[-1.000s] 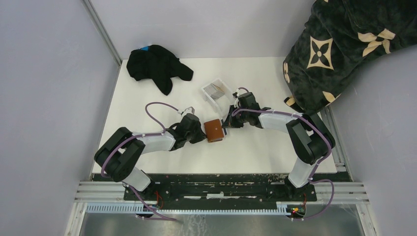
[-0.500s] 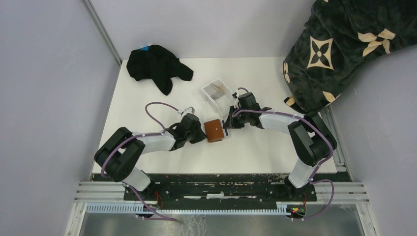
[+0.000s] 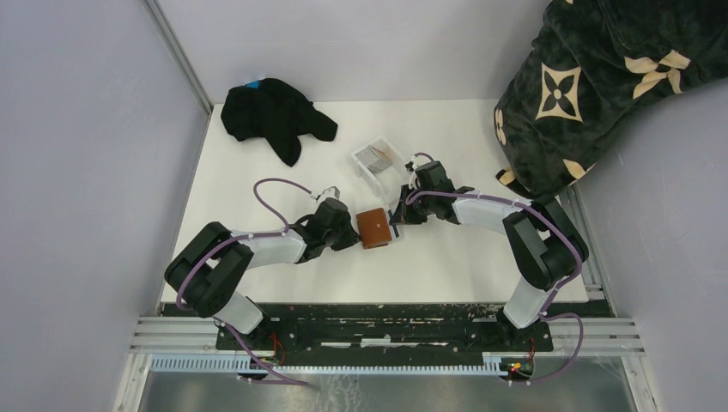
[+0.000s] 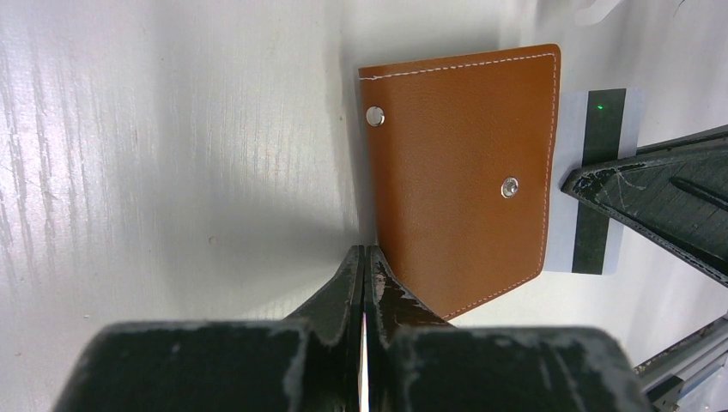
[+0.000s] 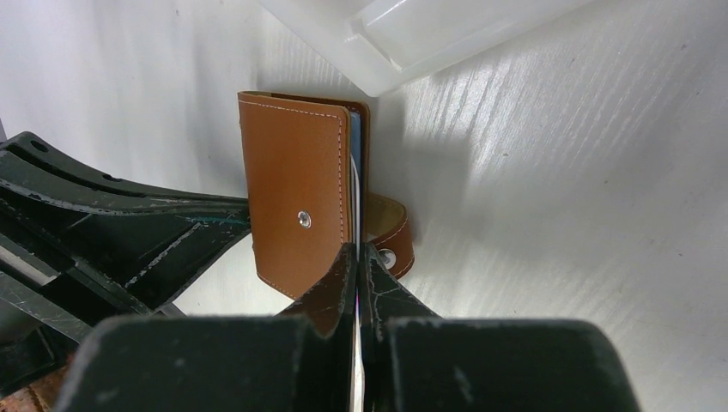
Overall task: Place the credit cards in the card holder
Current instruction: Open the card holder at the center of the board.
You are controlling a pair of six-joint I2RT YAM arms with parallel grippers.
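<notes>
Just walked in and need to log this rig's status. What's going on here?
Both arms meet at the brown card holder mid-table. The right gripper is shut on a grey striped card, held edge-on at the holder's open side with part of it sticking out. The left gripper is shut against the holder's opposite edge, apparently bracing it. More cards sit in the clear tray behind.

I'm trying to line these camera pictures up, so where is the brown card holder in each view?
Top external: card holder in the middle of the table.
Left wrist: card holder upper right of centre.
Right wrist: card holder left of centre, just below the clear tray.
Shared landmark: the silver snap stud on its leather face, in both wrist views; just a tiny dot from above.
</notes>
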